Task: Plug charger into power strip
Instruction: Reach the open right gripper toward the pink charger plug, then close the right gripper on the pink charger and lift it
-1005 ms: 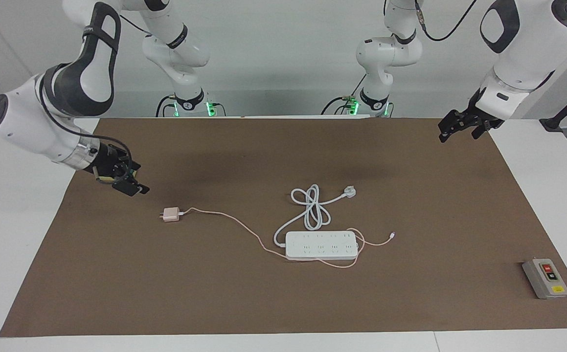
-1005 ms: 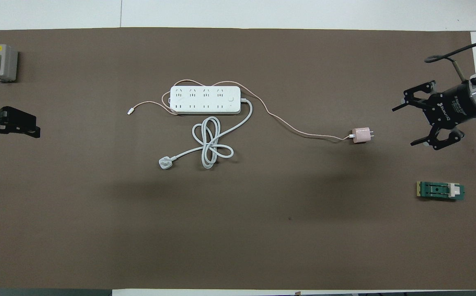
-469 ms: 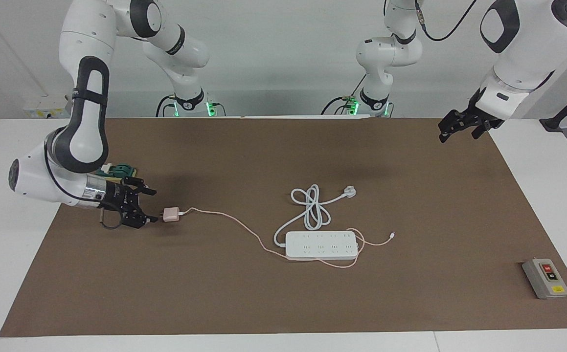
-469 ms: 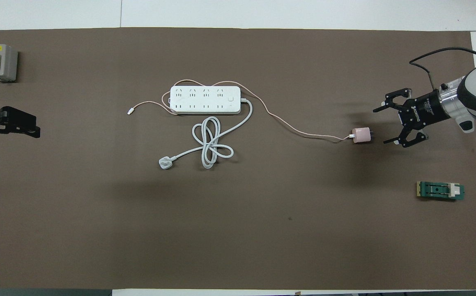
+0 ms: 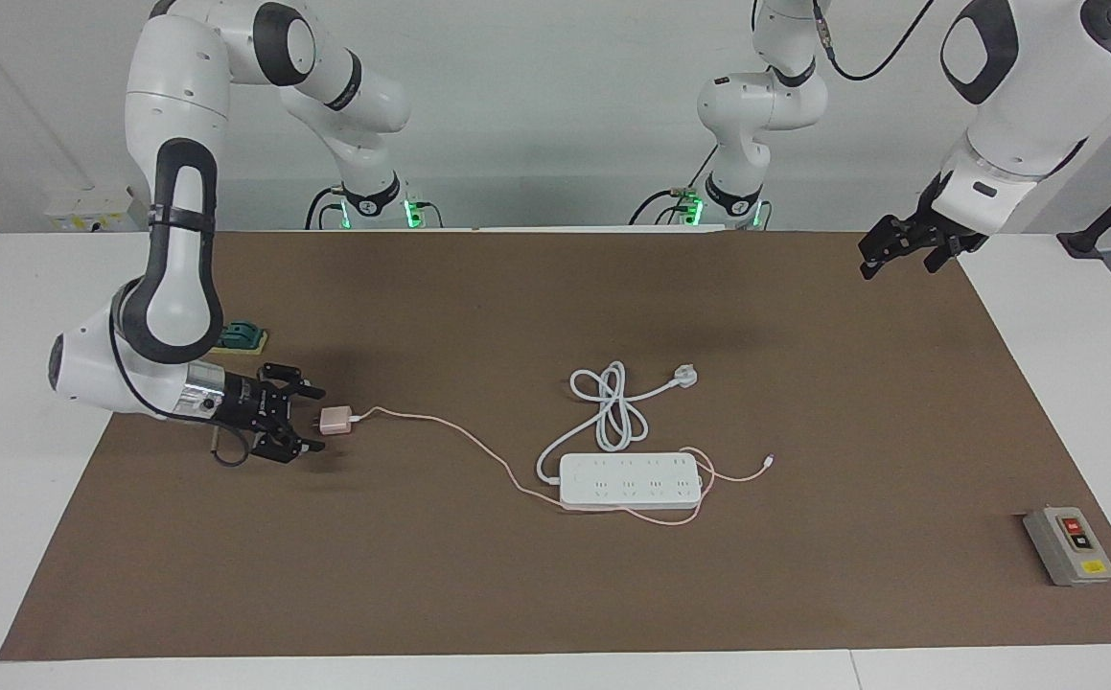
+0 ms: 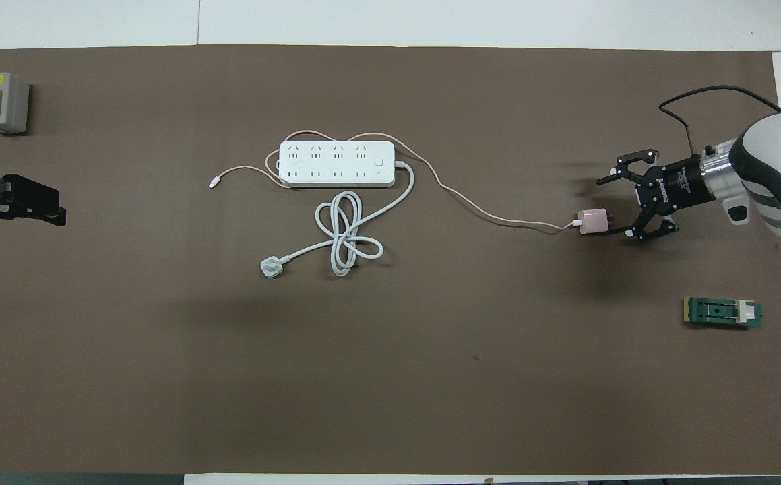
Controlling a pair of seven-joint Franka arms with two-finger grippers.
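Note:
The pale pink charger (image 5: 334,421) (image 6: 591,221) lies on the brown mat toward the right arm's end, prongs pointing at my right gripper (image 5: 315,420) (image 6: 612,209). That gripper is low over the mat and open. Its fingertips stand to either side of the prong end, and nothing is between them. The charger's thin pink cable (image 5: 459,436) runs to the white power strip (image 5: 630,480) (image 6: 336,164) mid-table and loops around it. My left gripper (image 5: 900,259) (image 6: 29,205) waits open and raised over the mat's edge at the left arm's end.
The strip's thick white cord (image 5: 613,407) coils nearer the robots and ends in a white plug (image 5: 686,376) (image 6: 271,268). A grey button box (image 5: 1069,545) (image 6: 1,102) sits at the left arm's end. A green part (image 5: 241,336) (image 6: 722,312) lies near the right arm.
My right gripper has come down and swung in toward the charger, from well clear of it to just at its prongs, staying open. The left arm has not moved.

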